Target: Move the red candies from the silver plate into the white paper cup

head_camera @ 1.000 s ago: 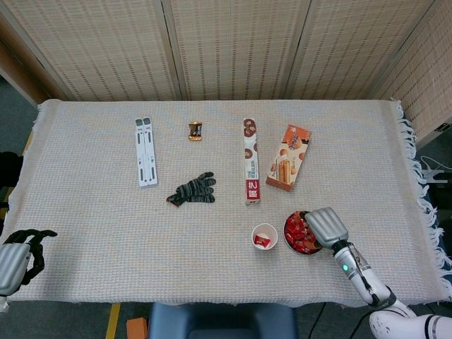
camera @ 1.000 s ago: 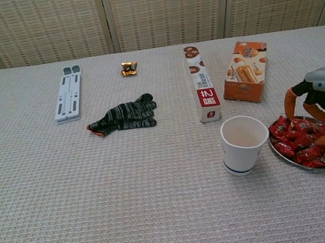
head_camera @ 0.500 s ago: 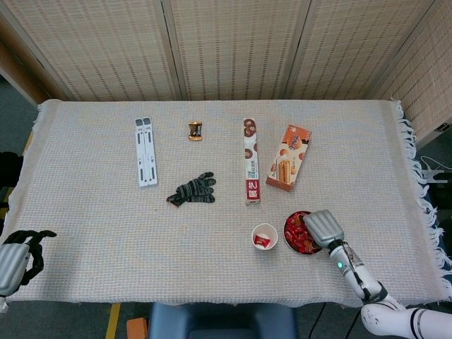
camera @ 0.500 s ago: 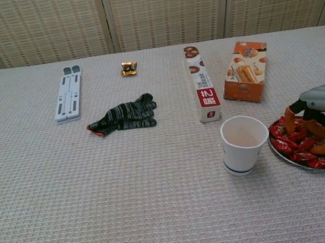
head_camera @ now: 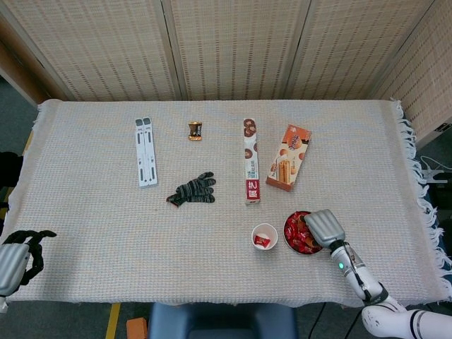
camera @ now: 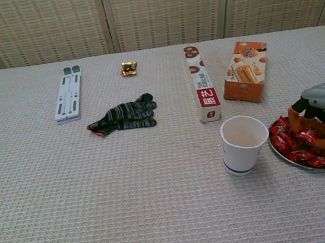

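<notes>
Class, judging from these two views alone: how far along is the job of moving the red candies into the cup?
Done: one candy already lies in the cup. In hand: the right robot hand is down in the plate, its fingers among the candies; whether it grips one cannot be told. Left: most candies are on the plate. The left robot hand holds nothing, at the table's edge.

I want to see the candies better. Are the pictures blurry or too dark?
Head view: evenly lit and sharp, but the red candies look tiny. Chest view: also bright and sharp, only a soft shadow beside the white paper cup; the right hand hides some candies.
</notes>
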Tool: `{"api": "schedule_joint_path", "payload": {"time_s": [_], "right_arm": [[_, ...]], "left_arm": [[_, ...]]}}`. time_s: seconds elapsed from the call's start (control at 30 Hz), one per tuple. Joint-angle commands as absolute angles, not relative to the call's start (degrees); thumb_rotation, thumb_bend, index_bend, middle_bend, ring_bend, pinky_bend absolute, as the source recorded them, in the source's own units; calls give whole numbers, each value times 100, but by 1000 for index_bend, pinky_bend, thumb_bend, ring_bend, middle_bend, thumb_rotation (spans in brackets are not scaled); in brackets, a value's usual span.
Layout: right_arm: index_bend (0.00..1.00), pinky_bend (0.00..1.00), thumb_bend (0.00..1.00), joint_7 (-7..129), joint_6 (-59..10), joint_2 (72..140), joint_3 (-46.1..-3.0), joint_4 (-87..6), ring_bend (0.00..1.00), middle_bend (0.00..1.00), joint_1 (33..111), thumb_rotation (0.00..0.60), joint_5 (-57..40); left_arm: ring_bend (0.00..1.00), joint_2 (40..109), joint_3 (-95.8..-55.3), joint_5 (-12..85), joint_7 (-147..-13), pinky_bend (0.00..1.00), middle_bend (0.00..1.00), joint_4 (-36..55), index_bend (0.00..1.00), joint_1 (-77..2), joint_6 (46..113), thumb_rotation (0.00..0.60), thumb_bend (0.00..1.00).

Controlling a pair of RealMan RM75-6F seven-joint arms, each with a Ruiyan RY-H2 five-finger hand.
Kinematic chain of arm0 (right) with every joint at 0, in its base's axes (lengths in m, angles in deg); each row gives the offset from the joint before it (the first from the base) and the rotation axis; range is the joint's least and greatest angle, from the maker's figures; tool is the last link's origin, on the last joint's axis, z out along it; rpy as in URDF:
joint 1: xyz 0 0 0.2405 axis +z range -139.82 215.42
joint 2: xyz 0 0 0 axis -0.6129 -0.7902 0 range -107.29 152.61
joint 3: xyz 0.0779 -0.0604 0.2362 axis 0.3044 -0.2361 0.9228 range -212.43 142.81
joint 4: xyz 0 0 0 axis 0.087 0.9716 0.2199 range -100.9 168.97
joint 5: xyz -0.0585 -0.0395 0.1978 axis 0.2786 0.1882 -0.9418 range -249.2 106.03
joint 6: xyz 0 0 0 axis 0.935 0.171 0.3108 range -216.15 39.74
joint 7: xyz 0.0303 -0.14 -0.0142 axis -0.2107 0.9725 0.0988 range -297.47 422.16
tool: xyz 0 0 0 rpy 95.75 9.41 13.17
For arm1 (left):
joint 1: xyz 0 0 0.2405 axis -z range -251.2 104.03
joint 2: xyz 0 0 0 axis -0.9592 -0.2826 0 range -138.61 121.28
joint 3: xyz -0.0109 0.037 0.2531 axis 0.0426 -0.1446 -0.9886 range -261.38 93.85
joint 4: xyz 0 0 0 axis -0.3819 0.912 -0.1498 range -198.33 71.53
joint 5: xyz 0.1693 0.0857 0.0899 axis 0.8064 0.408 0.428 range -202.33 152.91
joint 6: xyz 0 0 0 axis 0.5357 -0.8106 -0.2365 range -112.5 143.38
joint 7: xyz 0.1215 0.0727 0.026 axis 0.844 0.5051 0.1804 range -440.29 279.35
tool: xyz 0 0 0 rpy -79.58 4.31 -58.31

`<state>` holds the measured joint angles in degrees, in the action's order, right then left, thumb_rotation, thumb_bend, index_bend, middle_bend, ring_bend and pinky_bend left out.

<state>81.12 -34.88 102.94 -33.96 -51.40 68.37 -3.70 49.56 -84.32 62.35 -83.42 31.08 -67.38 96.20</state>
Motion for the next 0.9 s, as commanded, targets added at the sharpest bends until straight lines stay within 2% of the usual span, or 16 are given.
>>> {"api": "schedule_joint_path", "payload": {"time_s": [0.03, 0.47, 0.7, 0.9], "right_arm": [[725, 999, 329, 8114, -3412, 10233, -3388, -5223, 733, 754, 6808, 600, -319], [726, 999, 358, 8408, -2756, 9384, -3216, -6720, 733, 754, 6655, 600, -114], [726, 999, 361, 8675, -2767, 8972, -3118, -7522, 734, 754, 6756, 600, -167], [726, 999, 362, 8883, -2873, 8935, -3069, -7870, 734, 754, 6911, 600, -204]], "left_arm": [[270, 4955, -8433, 6237, -8343, 237, 385, 3109, 305, -6738, 9620, 600, 637], [270, 4951, -8439, 6242, -8348, 237, 385, 3116, 305, -6739, 9614, 600, 637], [270, 4954, -8443, 6235, -8308, 237, 385, 3126, 305, -6736, 9598, 600, 637], [270, 4947, -8450, 6234, -8302, 237, 385, 3137, 305, -6737, 9590, 600, 636]]}}
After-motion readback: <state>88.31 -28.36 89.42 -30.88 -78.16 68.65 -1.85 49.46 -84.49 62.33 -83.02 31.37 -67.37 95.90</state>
